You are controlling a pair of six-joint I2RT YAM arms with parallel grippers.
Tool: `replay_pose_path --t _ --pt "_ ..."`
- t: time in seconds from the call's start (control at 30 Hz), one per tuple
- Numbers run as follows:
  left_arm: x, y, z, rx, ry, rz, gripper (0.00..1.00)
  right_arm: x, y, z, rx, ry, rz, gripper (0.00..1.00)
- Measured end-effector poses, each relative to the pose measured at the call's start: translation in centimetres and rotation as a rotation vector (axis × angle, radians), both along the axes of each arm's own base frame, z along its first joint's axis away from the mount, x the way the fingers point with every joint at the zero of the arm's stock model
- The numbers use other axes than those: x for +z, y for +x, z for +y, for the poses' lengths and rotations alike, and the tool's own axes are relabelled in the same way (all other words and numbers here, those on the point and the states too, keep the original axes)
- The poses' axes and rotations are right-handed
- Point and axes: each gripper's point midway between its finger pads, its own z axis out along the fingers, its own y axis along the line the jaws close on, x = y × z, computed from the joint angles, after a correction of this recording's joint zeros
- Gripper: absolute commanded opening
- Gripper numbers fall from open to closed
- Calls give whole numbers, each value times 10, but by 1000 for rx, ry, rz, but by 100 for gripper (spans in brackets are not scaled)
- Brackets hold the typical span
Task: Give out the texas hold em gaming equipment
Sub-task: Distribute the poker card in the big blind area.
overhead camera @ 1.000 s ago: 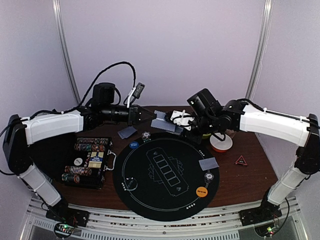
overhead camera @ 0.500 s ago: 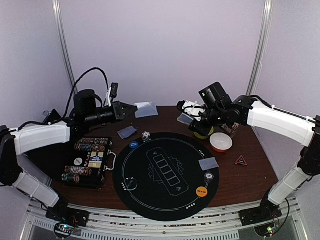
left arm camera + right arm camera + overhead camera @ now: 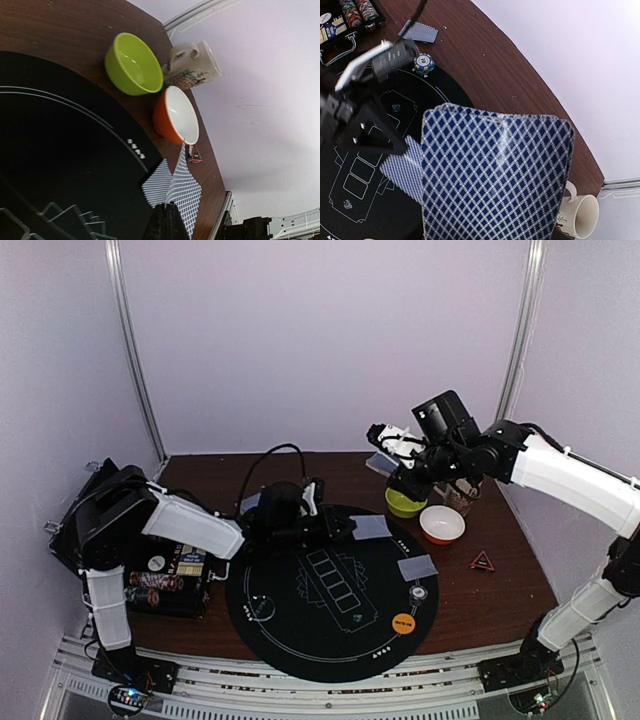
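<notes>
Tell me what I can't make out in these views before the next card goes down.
- Right wrist view: the deck covers the lower middle of the frame, hiding the right gripper; card count unclear.
- Left wrist view: the left gripper is cut by the bottom edge; the card it pinches shows only its back.
- Top view: the chip case lies partly under the left arm, the mug partly behind the right arm; the red triangle's marking is too small.
</notes>
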Motion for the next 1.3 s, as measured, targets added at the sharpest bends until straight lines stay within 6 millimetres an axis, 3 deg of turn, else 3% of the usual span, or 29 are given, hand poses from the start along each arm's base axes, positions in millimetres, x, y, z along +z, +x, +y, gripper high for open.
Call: replay_pose_path --t 0.17,0.33,0.47,0.87,1.3 --pt "0 -25 -67 -36 -49 -18 0 10 -5 -3 1 21 -10 49" --pt "-18 -30 -100 -25 -54 11 0 11 -11 -7 6 29 -12 49" --pt "-41 -24 -111 18 -11 31 0 7 -14 -10 8 23 -6 49" --pt "-62 -39 -125 70 -16 139 0 6 -19 -11 20 30 -3 49" --pt "-100 -41 -120 110 48 170 0 7 -23 -11 35 36 -6 49"
